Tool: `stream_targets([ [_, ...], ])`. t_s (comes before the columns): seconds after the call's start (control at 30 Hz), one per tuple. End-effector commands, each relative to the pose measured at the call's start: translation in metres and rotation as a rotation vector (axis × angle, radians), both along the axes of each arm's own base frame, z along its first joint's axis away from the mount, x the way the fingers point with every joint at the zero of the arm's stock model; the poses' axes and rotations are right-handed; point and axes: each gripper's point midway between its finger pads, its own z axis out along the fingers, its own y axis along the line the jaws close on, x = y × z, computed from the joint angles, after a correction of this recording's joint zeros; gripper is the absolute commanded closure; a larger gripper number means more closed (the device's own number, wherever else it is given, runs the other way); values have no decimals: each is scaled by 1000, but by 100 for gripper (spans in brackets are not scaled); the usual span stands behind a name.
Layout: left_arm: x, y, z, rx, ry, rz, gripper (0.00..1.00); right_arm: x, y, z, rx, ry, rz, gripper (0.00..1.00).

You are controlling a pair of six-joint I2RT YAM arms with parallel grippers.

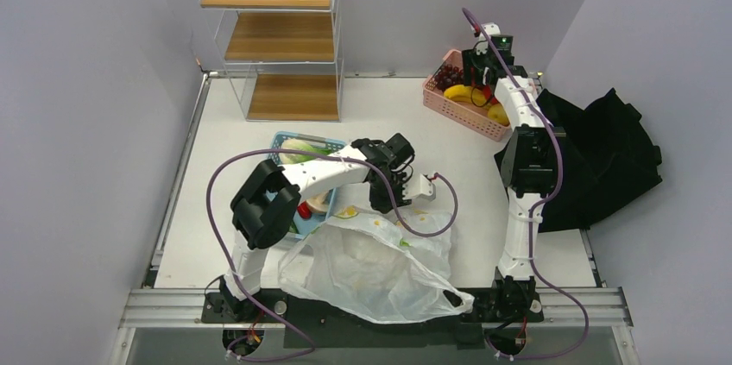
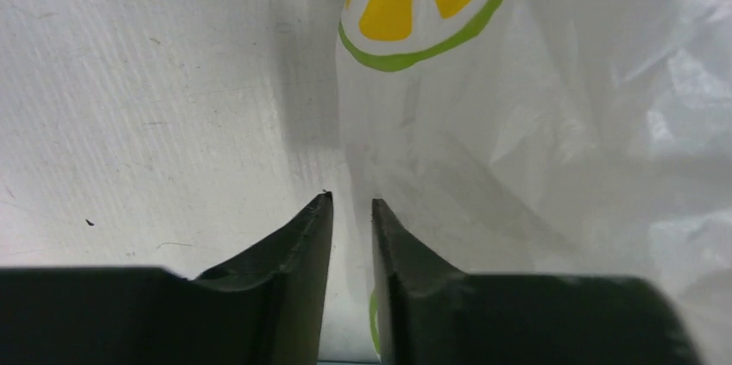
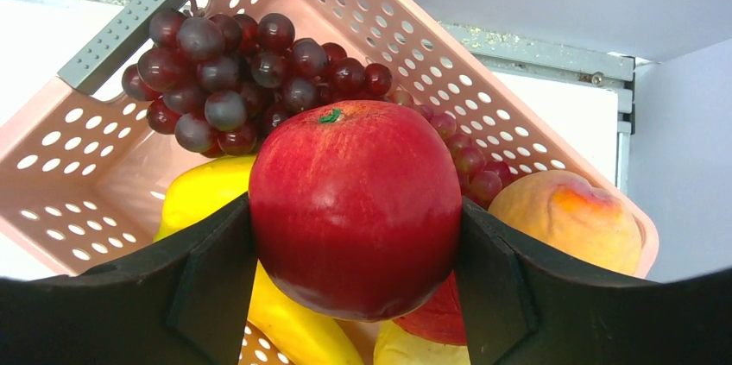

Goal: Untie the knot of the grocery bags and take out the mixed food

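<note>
The white grocery bag (image 1: 371, 266) printed with citrus slices lies crumpled at the near middle of the table. My left gripper (image 1: 381, 202) is at its far edge. In the left wrist view the bag (image 2: 518, 123) fills the right side, and the left gripper (image 2: 352, 201) is nearly shut, with the bag's thin edge running between the jaws. My right gripper (image 1: 484, 89) hovers over the pink basket (image 1: 457, 112) at the back right. In the right wrist view the right gripper (image 3: 354, 204) is shut on a red apple (image 3: 354, 235) just above the basket (image 3: 414, 28).
The pink basket holds dark grapes (image 3: 224, 63), a banana (image 3: 203, 197), a peach-like fruit (image 3: 574, 218) and another red fruit. A blue basket (image 1: 298, 137) of vegetables sits under my left arm. A black tote (image 1: 604, 158) lies at the right. A wire shelf (image 1: 276, 37) stands at the back.
</note>
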Motion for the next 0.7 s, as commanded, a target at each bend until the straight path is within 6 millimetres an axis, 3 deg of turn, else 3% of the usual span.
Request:
stream_targets([
  [0.0,-4,-8,12,-49,8,30,89,14,0,39,-32,-109,0,35],
  [0.03,-3,-10,17,-62,7,37,99,13,0,38,-32,-107,0,33],
  [0.07,-4,-13,28,-94,5,54,100,12,1,43,-28,-113,2,30],
  [0.1,-3,-16,36,-116,2,65,100,11,1,42,-25,-111,2,28],
  [0.27,-1,-34,115,-339,67,207,100,1,11,67,27,-132,29,21],
  [0.37,1,-26,152,-420,95,277,100,-5,16,79,58,-144,41,18],
  [0.43,0,-19,166,-447,81,279,100,-11,19,95,72,-166,51,16],
  [0.53,-11,-8,174,-442,93,247,99,-20,23,101,83,-167,72,14],
  [0.57,-22,-5,172,-422,139,227,86,-23,25,106,86,-175,80,14],
  [0.6,-27,-6,177,-422,162,210,41,-25,25,105,87,-170,83,13],
  [0.67,-42,-7,175,-400,242,191,22,-30,27,109,91,-170,91,13],
])
